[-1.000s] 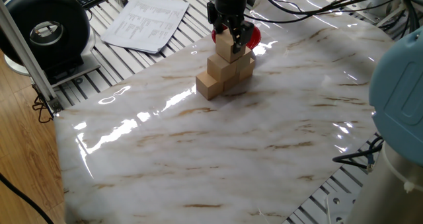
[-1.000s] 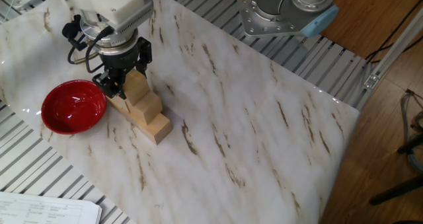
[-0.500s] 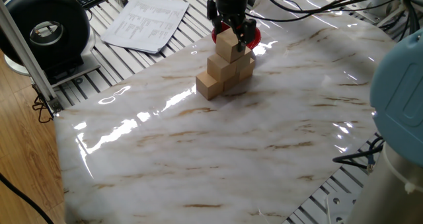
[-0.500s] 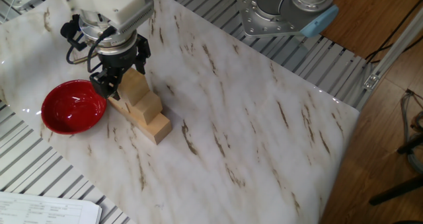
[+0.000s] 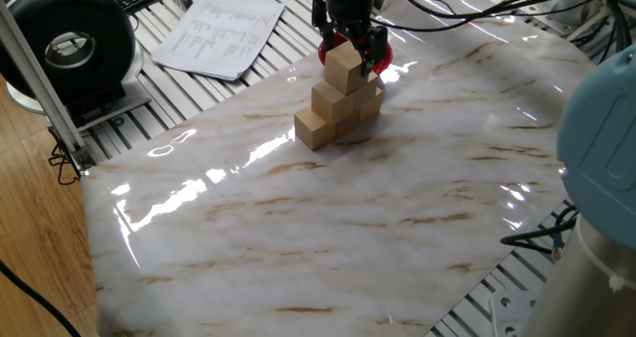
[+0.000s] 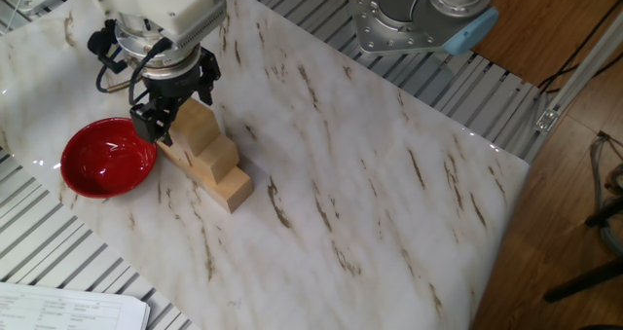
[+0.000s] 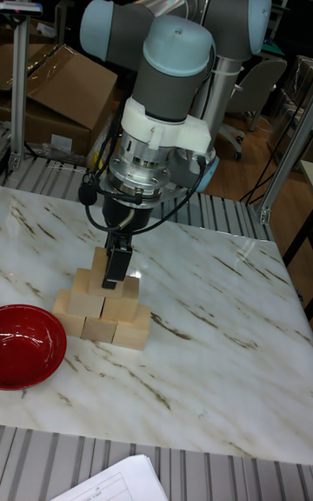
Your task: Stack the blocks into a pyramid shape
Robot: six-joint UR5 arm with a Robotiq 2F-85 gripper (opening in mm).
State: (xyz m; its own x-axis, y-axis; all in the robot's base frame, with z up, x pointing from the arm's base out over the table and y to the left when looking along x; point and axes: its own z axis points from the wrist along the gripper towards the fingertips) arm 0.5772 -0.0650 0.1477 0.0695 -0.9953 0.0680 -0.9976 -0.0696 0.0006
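Note:
The blocks (image 5: 338,103) form a pyramid on the marble table (image 5: 328,228), with three cubes below, two above them and one top block (image 5: 345,71). My gripper (image 5: 350,51) hangs just over the top block, open, its fingers either side of the cube's upper part and apart from it. From the other side, the stack (image 6: 219,165) steps up toward the gripper (image 6: 177,108) and the top block (image 6: 198,126). In the tall view one finger (image 7: 113,273) hides most of the top cube above the stack (image 7: 100,314).
A red bowl (image 6: 107,155) sits on the table right beside the pyramid, partly behind the gripper in one fixed view (image 5: 383,51). Printed papers (image 5: 219,29) and a black round device (image 5: 70,44) lie beyond the table edge. The arm's base (image 6: 419,14) stands at the far side.
The gripper has lifted a little and its fingers have spread off the top block. The top block stays resting on the stack.

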